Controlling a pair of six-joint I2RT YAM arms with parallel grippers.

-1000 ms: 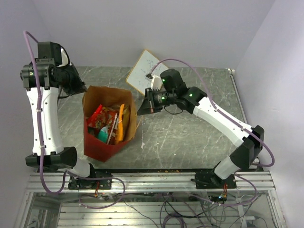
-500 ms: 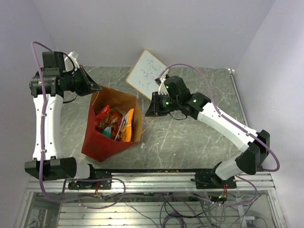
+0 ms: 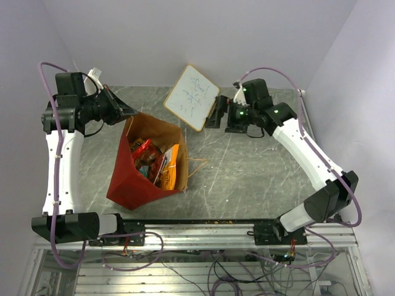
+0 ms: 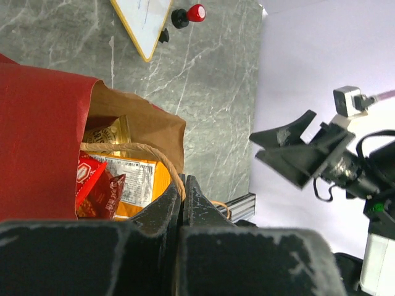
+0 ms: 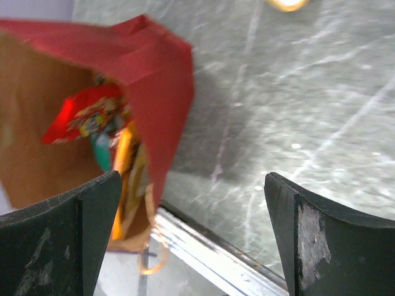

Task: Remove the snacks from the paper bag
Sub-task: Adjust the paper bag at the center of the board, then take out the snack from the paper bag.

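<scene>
Red paper bag point(image 3: 128, 182) near table point(image 3: 259, 179) edge

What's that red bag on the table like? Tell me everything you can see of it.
The paper bag is tall, red outside and brown kraft inside, with thin tan loop handles. It stands open on the grey table, leaning, its mouth creased out of shape. It holds snacks in orange and red wrappers. The left gripper is shut at its far rim, seemingly pinching one handle; the other handle droops outside the bag toward the right.

No legible text or labels.
</scene>
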